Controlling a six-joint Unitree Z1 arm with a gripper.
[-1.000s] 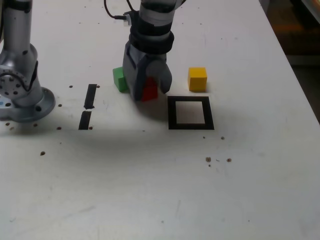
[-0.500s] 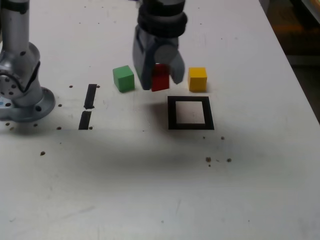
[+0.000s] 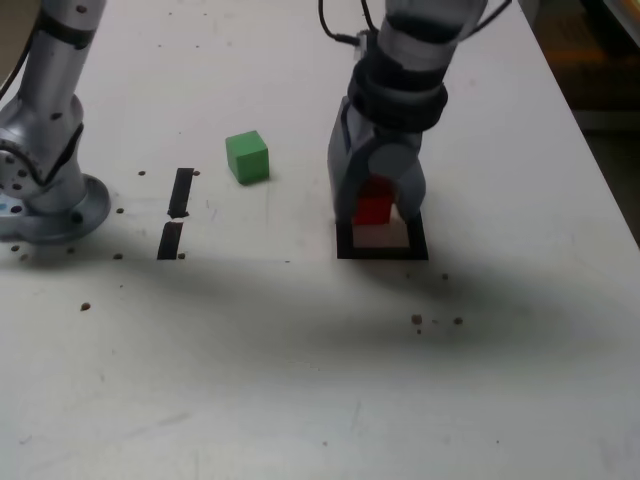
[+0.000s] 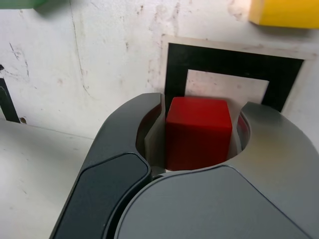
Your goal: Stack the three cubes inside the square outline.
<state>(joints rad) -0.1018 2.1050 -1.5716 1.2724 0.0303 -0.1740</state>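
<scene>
- The white, speckled table (image 3: 300,380) carries everything; the grey Unitree arm reaches down over the exterior view's right half.
- The gripper (image 3: 378,215) hangs over the square outline of black tape with a white centre (image 3: 345,232), its fingers (image 4: 124,149) clenched on the small solid red cube (image 4: 198,132).
- To do this step well, I judge the red cube should come down centred on the white patch, its sides parallel to the tape, and the fingers should let go only once it sits flat.
- The red cube has no long axis; in the wrist view its faces run roughly square with the tape frame, top face level.
- The small green cube (image 3: 246,157) stands well apart, toward the exterior view's left.
- The small yellow cube (image 4: 286,12) lies just beyond the outline's far edge, hidden behind the arm in the exterior view.
</scene>
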